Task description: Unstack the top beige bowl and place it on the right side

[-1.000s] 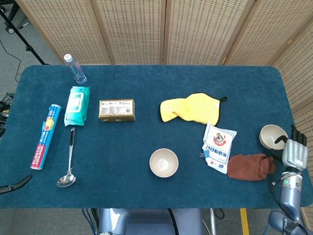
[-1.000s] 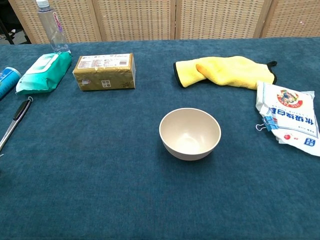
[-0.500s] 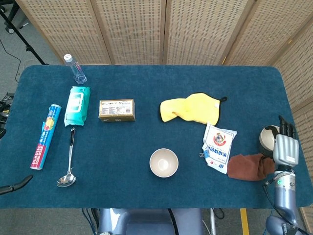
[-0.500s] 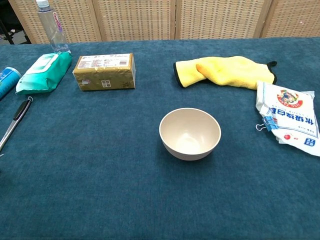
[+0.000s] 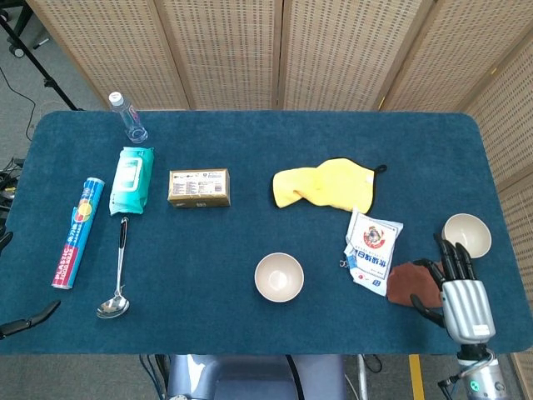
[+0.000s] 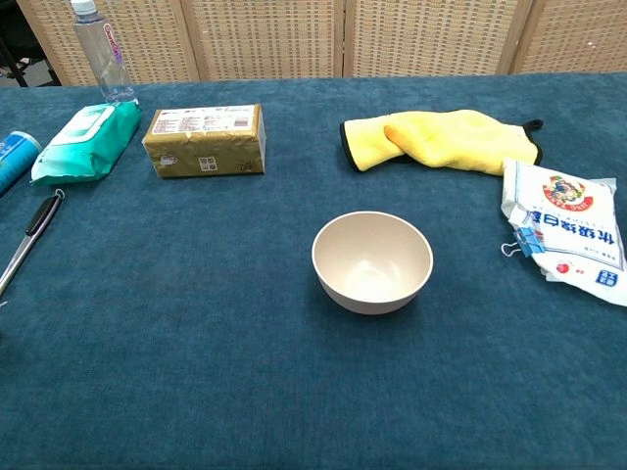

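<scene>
One beige bowl [image 5: 466, 233] is sitting upright at the far right edge of the blue counter [image 5: 250, 325], its pale, smooth inside facing up, just beyond the brown cloth [image 5: 414, 283]. A second beige bowl [image 5: 279, 277] of the same look is standing alone near the middle front of the counter, well apart from the first, and the chest view is showing it plainly with a round rim and nothing in it. The right hand [image 5: 460, 292] is hovering at the front right corner with its dark fingers [image 5: 450, 257] spread and holding nothing, some of their tips lying over the edge of the brown cloth; whether they are touching it is hard to tell from above. The arm below the hand is cut off by the frame's bottom edge. The left hand is not showing in the chest view; in the head view only its dark fingers are poking in at the lower left. Compared with half a second ago, the right hand has been drawing back toward the robot and off the right-side bowl, which it was then partly covering, but its fingertips still cover the bowl's near left rim.
</scene>
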`<state>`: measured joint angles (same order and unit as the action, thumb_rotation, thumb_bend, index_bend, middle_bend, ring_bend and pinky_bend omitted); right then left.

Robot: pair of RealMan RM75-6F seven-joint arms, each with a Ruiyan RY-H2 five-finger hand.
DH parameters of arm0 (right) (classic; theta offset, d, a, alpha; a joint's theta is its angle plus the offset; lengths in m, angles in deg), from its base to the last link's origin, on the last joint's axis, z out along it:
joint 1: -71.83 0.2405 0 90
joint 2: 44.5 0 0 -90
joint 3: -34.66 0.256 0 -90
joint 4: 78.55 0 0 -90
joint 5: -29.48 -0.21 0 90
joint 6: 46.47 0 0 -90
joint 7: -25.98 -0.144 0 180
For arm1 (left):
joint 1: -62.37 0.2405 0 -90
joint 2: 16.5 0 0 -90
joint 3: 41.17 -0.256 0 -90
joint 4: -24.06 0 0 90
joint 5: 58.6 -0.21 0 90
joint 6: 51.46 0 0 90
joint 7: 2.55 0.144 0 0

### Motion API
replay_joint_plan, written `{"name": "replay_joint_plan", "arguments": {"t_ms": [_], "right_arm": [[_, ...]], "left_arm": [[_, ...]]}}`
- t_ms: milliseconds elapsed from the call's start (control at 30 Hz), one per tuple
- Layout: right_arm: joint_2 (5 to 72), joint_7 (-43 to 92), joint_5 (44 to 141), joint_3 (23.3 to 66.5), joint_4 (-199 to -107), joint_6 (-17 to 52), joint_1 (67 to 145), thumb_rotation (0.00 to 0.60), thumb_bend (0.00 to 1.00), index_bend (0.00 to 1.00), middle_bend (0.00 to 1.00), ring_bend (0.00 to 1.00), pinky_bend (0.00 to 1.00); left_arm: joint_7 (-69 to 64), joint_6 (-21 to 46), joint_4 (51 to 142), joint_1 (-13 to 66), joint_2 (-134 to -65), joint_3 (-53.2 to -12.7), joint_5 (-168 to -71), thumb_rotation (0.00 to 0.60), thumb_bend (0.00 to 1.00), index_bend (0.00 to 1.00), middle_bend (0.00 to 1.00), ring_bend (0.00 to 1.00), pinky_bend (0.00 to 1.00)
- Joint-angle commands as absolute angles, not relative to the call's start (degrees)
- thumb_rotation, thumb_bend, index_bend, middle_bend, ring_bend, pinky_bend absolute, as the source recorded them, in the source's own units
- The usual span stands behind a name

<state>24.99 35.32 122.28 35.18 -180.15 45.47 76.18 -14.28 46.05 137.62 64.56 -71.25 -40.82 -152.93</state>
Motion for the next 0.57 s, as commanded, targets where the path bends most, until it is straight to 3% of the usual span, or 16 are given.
{"name": "replay_joint_plan", "arguments": {"t_ms": [33, 567], "right_arm": [[22.88, 35.02, 127.11, 31.38, -181.93, 48.5, 73.17, 0.6, 0.26, 0.3, 0.0, 0.0, 0.0], [21.58, 31.39, 126.51, 31.05, -181.31, 46.86, 71.91, 0.6, 0.26, 0.3, 0.0, 0.0, 0.0]], "left_arm": [[-13.8, 46.12, 136.15, 65.27, -73.9, -41.17, -151.97, 0.323, 0.1, 0.0, 0.0, 0.0, 0.0], [-12.67, 44.14, 133.72, 65.25, -77.64, -41.76, -151.91, 0.322, 0.1, 0.0, 0.0, 0.0, 0.0]]}}
